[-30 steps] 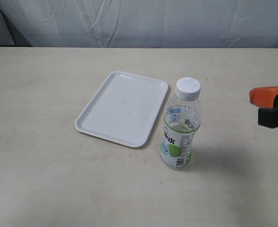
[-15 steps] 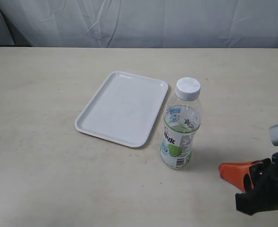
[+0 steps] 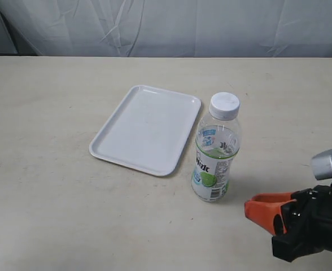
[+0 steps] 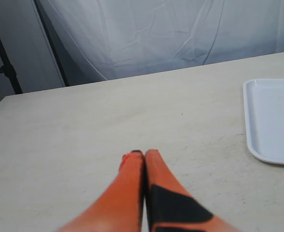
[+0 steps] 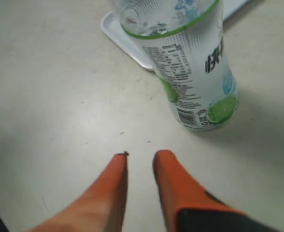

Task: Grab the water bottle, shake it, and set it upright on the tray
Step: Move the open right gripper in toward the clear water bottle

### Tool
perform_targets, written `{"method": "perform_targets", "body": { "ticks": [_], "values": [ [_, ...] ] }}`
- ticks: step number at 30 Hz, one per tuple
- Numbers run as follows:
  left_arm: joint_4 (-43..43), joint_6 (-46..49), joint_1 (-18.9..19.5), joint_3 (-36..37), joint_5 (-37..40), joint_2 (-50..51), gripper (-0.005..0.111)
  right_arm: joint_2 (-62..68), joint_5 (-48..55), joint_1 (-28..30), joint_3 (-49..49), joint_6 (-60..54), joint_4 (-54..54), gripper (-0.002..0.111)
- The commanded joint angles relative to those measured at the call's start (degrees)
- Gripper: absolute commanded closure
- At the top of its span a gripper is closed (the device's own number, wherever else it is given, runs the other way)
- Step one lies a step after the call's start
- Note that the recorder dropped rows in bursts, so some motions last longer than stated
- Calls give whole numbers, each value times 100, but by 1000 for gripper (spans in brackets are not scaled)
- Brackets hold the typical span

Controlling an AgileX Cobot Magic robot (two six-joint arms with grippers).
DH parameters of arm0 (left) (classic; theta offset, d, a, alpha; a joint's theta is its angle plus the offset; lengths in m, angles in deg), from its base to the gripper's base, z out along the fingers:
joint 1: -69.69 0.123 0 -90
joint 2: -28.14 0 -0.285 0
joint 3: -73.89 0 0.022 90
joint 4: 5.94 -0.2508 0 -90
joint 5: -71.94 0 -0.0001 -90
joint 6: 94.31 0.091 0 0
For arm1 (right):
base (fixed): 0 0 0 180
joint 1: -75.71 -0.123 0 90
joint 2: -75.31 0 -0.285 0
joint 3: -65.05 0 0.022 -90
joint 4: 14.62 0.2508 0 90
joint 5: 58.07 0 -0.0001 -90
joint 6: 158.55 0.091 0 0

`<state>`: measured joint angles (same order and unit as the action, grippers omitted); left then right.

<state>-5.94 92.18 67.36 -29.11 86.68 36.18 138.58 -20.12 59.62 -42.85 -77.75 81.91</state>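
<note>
White drapes (image 3: pixel 183 28) hang behind a beige table (image 3: pixel 53 214). From the exterior view, our right tool (image 3: pixel 256 207) sits low over the table, just short of the water bottle (image 3: pixel 214 152), which stands upright ahead of it. The empty tray (image 3: pixel 146 127) lies beyond the bottle. In the left wrist view, our left tool (image 4: pixel 141 154) has its orange fingers (image 4: pixel 132 179) pressed together on nothing, with the tray's corner ahead and to one side. In the right wrist view, the right tool's fingers (image 5: pixel 173 183) are parted narrowly and hold nothing, and the bottle is just ahead, untouched. We judge nothing done yet: grasping, shaking and standing it on the tray are all left.
</note>
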Motion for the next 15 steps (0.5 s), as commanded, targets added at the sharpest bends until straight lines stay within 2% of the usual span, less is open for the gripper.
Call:
{"method": "perform_targets", "body": {
  "ticks": [1,2,3,6,9,10,13,15],
  "values": [
    [0,-2,-2,21,-63,-26,106,344,-383,-9,23,-595,342,18],
    [0,-2,-2,21,-63,-26,106,408,-334,-9,23,-595,342,7],
    [0,-2,-2,21,-63,-26,106,435,-265,-9,12,-637,342,8],
    [0,-2,-2,21,-63,-26,106,453,-38,-9,-50,-782,342,15],
    [0,12,-2,21,-63,-26,106,476,33,-9,-312,-775,342,34],
    [0,12,-2,21,-63,-26,106,499,18,-9,-368,-775,342,34],
    [0,12,-2,21,-63,-26,106,628,29,-9,-512,-755,342,28],
    [0,12,-2,21,-63,-26,106,882,86,-9,-672,-727,342,18]
  ]
}}
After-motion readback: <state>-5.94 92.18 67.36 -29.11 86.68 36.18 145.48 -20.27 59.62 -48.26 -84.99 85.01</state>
